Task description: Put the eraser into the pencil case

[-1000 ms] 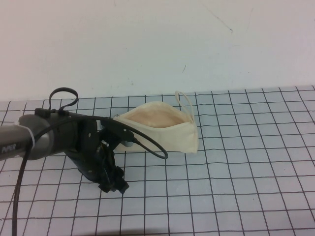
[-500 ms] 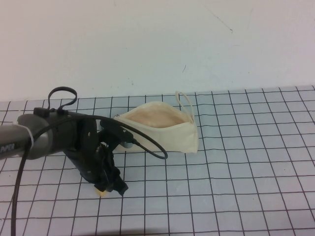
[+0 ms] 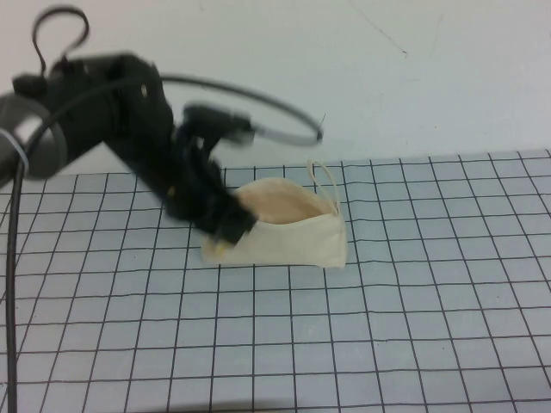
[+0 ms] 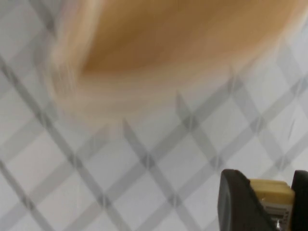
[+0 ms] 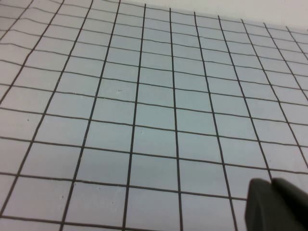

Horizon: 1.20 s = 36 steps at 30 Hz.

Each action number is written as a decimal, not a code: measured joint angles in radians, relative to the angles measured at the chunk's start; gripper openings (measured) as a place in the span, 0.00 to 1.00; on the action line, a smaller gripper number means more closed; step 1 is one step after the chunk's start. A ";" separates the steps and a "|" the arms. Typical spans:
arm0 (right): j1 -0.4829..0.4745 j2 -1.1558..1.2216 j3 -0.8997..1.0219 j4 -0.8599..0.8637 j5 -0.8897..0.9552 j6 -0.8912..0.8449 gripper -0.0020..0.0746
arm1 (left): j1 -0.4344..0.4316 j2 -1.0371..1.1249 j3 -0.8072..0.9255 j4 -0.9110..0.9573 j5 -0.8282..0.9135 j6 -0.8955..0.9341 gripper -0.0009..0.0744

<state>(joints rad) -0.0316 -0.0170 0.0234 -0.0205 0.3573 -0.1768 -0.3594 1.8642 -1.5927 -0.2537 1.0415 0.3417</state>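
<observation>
Left gripper [image 3: 225, 237] lifted, clamping eraser [image 4: 272, 191] over pencil case [image 3: 288, 237].

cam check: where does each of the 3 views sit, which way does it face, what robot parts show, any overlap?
High view: raised on the robot's side, angled down at the grid mat; shows the left arm and left claw at the pencil case.
Left wrist view: on the left arm, facing the pencil case's opening; left claw clamps the eraser.
Right wrist view: on the right arm, facing bare grid; one dark tip of the right claw.
Shared: high and left wrist views both show the pencil case.
</observation>
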 joint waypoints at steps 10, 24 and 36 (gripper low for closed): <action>0.000 0.000 0.000 0.000 0.000 0.000 0.02 | 0.000 0.030 -0.086 -0.112 -0.325 0.061 0.29; 0.000 0.000 0.000 0.000 0.000 0.000 0.02 | 0.000 0.049 -0.127 -0.020 -0.393 0.083 0.16; 0.000 0.000 0.000 0.000 0.000 0.000 0.02 | 0.000 -0.311 -0.105 0.228 -0.510 -0.011 0.01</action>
<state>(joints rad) -0.0316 -0.0170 0.0234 -0.0205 0.3573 -0.1768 -0.3594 1.5529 -1.6976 -0.0256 0.5315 0.3308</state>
